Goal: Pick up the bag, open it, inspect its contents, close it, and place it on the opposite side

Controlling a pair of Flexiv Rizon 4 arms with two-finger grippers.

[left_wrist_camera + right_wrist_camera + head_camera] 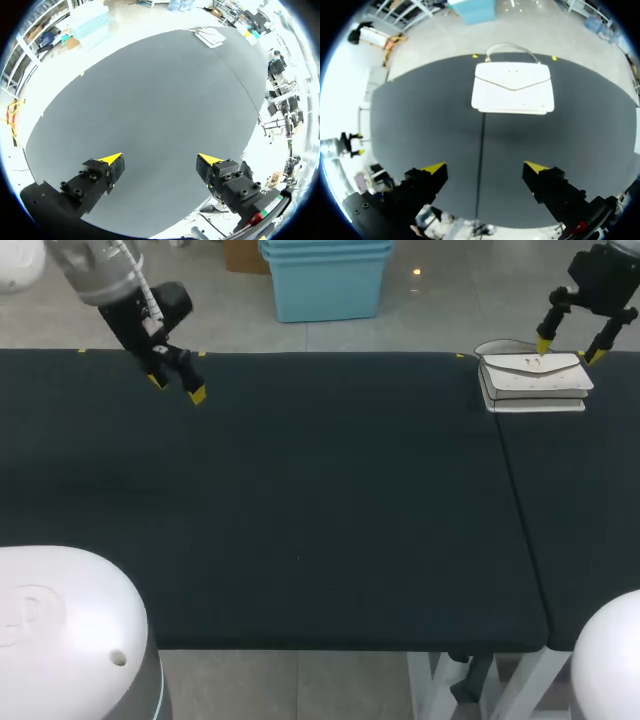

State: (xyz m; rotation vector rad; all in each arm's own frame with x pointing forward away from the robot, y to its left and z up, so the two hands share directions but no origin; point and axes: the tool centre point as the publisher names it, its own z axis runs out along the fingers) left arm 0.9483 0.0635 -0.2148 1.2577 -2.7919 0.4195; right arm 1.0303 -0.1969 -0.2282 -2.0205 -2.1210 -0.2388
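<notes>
Black cloth is spread over the long table [300,520]. A white handbag [533,382] with a flap is laid flat on it, ahead of and below the right gripper [570,350], whose fingers are spread wide with nothing held. The left gripper [178,388] is seen far from the handbag, also wide open and empty.
</notes>
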